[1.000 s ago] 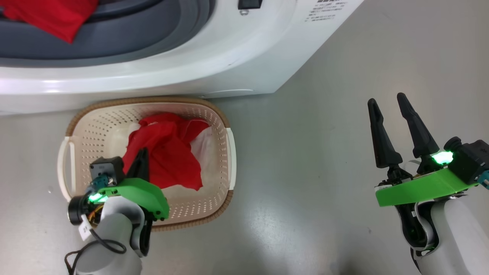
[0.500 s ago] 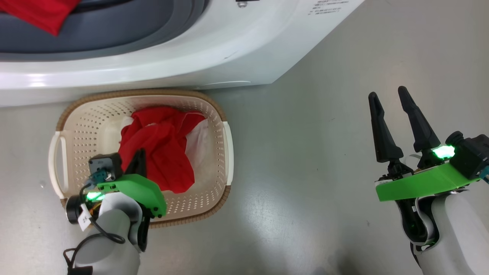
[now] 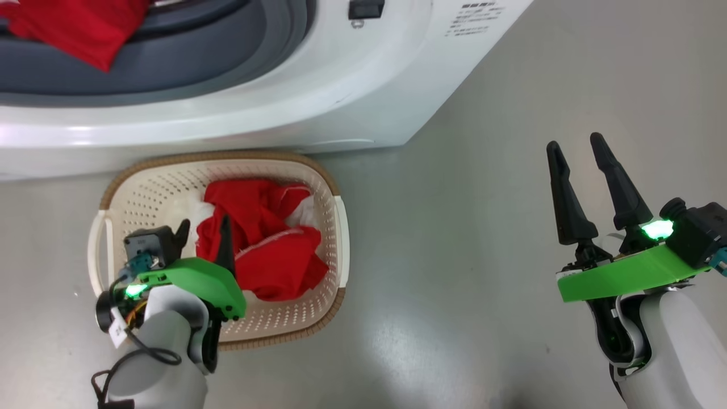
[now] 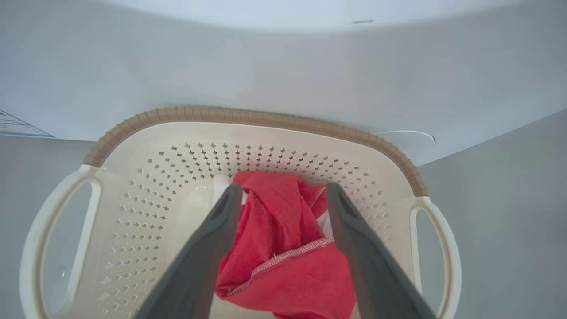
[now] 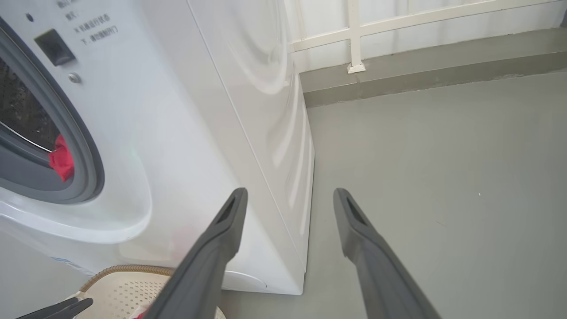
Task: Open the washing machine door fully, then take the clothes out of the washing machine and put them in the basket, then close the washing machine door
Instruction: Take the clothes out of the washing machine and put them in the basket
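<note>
Half a second ago the left gripper (image 3: 204, 227) had its fingers together at the red cloth. Now they stand wide apart and hold nothing. The red clothes (image 3: 272, 261) lie heaped loose in the basket (image 3: 227, 154), which sits on the floor (image 3: 454, 255) right in front of the washing machine (image 3: 341, 85). The right gripper (image 3: 575, 145) is as before, fingers parted and empty, well right of the basket. The left wrist view shows a stitched hem across the heap and something white beneath it. The right wrist view shows another red garment (image 5: 61, 159) lying on the grey rubber ring (image 5: 84, 146), with the perforated drum (image 5: 22, 115) behind it.
</note>
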Available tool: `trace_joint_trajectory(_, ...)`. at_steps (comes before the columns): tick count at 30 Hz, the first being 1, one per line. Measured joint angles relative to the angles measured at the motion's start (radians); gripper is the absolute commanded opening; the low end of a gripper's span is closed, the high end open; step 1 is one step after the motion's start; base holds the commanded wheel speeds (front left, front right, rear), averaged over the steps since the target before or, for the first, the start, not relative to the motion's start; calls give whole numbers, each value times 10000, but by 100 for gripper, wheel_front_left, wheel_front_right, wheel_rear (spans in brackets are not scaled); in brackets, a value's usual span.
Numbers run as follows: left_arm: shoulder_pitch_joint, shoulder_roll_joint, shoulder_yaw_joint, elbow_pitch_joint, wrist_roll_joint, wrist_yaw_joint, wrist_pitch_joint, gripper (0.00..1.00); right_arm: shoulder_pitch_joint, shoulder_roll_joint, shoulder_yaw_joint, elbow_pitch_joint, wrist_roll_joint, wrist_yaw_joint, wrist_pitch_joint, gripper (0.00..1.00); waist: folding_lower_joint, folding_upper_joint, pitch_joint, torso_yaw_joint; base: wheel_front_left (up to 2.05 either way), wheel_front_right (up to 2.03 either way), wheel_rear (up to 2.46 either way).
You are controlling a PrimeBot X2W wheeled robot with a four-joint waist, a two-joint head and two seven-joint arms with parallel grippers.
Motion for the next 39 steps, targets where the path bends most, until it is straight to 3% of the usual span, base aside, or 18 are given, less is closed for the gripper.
trace_joint_trajectory(18, 2064, 0, 1053, -2685, 941, -334, 0, 100, 980, 79, 121, 330, -15, 0, 2, 100, 0, 0, -1857, -19, 0, 0, 0)
trace_joint_trajectory(39, 4375, 17, 1346, -5845, 1227, -616, 0, 100, 2411, 127, -12, 525, -119, -2, 2, 100, 0, 0, -3976, 320, 0, 0, 0)
